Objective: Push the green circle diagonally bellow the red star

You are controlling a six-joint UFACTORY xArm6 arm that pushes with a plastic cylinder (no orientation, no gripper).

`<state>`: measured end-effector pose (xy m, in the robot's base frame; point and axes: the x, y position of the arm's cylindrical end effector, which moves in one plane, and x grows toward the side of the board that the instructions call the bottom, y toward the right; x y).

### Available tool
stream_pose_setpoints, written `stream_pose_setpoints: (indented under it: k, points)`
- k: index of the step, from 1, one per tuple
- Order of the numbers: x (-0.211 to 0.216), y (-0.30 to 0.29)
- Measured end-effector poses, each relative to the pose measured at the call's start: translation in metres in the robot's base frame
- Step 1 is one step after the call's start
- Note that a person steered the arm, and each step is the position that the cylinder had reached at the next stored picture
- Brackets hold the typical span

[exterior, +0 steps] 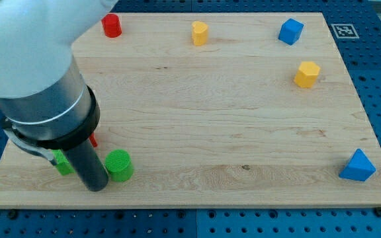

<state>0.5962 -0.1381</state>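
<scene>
The green circle (119, 165), a short green cylinder, sits near the board's bottom left. My tip (96, 188) rests right beside its left edge, touching or nearly so. A small piece of a red block (94, 140), probably the red star, shows just above the rod, mostly hidden by the arm. Another green block (62, 162) peeks out left of the rod, shape hidden.
A red cylinder (112, 25) is at the top left, a yellow block (199, 32) at top centre, a blue cube (290, 31) at top right, a yellow hexagon (307, 74) below it, and a blue triangle (358, 166) at bottom right. The board's bottom edge (190, 206) is close below my tip.
</scene>
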Motion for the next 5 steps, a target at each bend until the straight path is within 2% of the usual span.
stream_pose_setpoints:
  k: [2, 3, 5]
  points:
    - [0.023, 0.061]
    - [0.005, 0.082]
    - [-0.006, 0.058]
